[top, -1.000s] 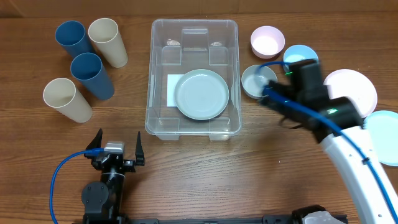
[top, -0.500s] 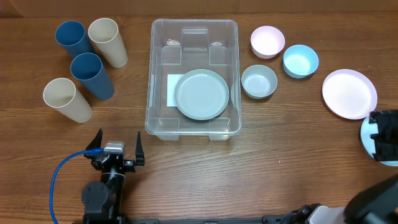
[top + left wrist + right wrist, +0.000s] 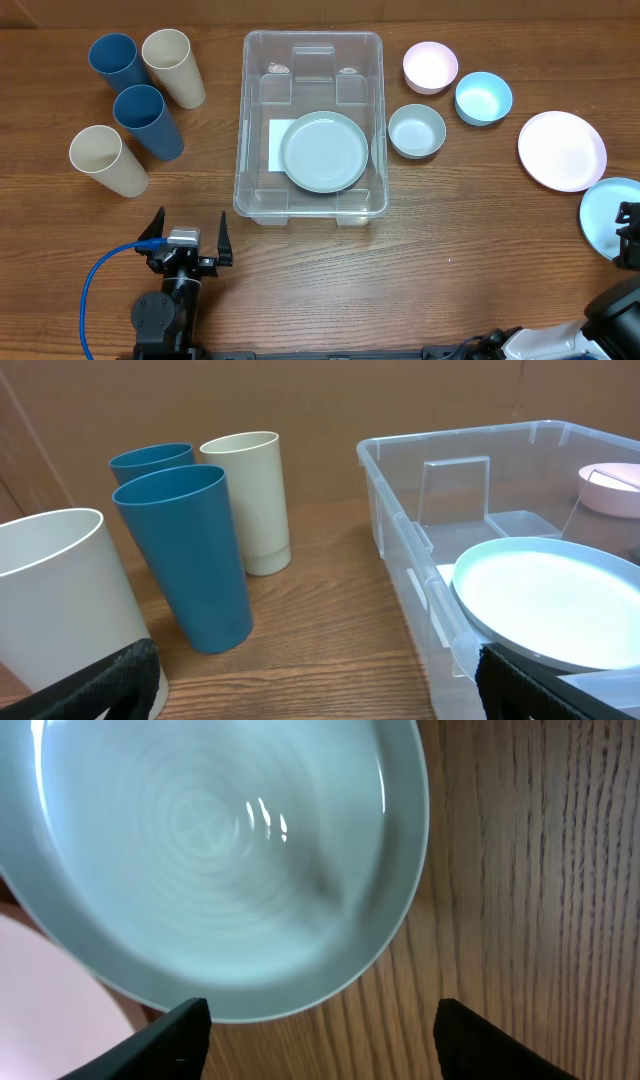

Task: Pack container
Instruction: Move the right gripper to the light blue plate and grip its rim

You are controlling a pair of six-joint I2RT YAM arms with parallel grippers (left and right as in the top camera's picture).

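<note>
Centrally on the wooden tabletop (image 3: 450, 290), the clear container (image 3: 312, 70) holds one grey-green plate (image 3: 322, 152). Far right of the container, the right tool (image 3: 320, 1010) hovers spread wide over a pale blue plate (image 3: 220, 850), probably to collect it. Below-left of the container, the left tool (image 3: 190, 216) sits released, empty.

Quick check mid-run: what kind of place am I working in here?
Most likely a robot test bench, not a real kitchen: a bare wooden table, plastic cups and bowls laid out around the clear container, and a plain brown board as backdrop.
</note>
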